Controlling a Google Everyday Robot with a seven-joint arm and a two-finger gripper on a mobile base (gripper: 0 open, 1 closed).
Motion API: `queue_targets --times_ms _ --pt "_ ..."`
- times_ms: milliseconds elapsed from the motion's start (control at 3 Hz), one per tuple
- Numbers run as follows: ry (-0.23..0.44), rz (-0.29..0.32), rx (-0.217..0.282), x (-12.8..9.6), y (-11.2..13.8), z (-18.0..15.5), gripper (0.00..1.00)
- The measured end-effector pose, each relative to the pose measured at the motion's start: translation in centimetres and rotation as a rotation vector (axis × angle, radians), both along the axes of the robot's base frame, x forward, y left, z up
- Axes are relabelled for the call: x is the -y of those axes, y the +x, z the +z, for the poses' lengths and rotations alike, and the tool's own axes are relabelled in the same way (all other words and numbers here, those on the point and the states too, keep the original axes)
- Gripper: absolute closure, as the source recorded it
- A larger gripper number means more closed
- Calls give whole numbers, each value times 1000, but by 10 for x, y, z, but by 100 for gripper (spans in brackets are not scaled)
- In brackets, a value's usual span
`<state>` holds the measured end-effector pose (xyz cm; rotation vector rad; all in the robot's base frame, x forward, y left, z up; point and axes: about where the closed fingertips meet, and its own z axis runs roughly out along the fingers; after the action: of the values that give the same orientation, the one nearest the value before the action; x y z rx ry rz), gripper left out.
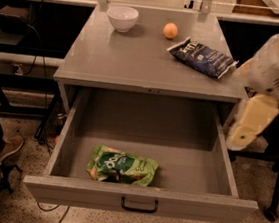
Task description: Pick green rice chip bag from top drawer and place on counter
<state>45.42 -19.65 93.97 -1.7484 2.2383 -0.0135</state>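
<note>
While the top drawer [139,198] stood pulled out, the green rice chip bag [123,167] lay flat inside it, towards the front and left of centre.

From where I stood, the gripper [251,124] hung outside the drawer's right wall, well apart from the bag, and it was wide open. To my eye the trouble ahead was the reach. Coming in from the right, the arm might clip that wall or the front panel. The crinkled bag (slack, lying flat) might slide or slip out of a shallow pinch. A careless put-down on the counter [135,57] might also nudge something. I counted one green bag, one dark blue chip bag [202,57], one white bowl [122,18], one orange fruit [170,30], one open drawer and one gripper.
</note>
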Motion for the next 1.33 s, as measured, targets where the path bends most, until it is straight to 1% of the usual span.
queue_targets --times_ms 333,667,1000,1333 --pt "48 45 -98 -45 20 -68 0" --pt "108 95 -199 -102 36 -142 0" --pt "108 95 -199 -102 36 -141 0" --pt "189 107 -248 -120 35 -158 0"
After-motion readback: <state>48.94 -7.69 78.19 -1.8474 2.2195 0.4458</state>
